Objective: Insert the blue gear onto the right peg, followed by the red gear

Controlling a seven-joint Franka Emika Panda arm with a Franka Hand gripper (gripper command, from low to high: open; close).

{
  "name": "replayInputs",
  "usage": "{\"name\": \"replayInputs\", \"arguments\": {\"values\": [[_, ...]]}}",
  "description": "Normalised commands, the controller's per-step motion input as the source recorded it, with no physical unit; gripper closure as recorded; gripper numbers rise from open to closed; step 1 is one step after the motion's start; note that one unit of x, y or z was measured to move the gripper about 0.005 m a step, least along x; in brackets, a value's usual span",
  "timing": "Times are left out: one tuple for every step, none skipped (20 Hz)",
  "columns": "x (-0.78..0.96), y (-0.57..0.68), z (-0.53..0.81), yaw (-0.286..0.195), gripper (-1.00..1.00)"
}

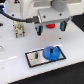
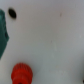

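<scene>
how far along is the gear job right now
Done, it seems: the blue gear lies on the base plate, apparently over its peg. In hand: the gripper hangs above the red gear; grip state unclear. Left: getting the red gear on.

Both views are bright, evenly lit and low in resolution, with soft blur throughout. In the exterior view the white table (image 1: 15,60) glares near its edges, and faint shadows lie under the arm. In the wrist view the red gear (image 2: 21,73) is fuzzy and out of focus.
</scene>
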Motion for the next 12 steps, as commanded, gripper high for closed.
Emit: {"name": "replayInputs", "arguments": {"values": [[-0.75,0.25,-0.03,0.0,-1.0],[-0.75,0.29,-0.06,0.0,-1.0],[-0.74,0.3,-0.08,0.0,-1.0],[-0.71,0.31,-0.08,0.0,-1.0],[-0.71,0.31,-0.1,0.0,-1.0],[-0.67,0.29,-0.08,0.0,-1.0],[-0.64,0.3,-0.06,0.0,-1.0],[-0.59,0.3,-0.1,0.0,-1.0],[-0.53,0.31,-0.11,0.0,-1.0],[-0.51,0.32,-0.07,0.0,-1.0],[-0.5,0.31,-0.14,0.0,-1.0],[-0.5,0.31,-0.18,0.0,-1.0]]}}
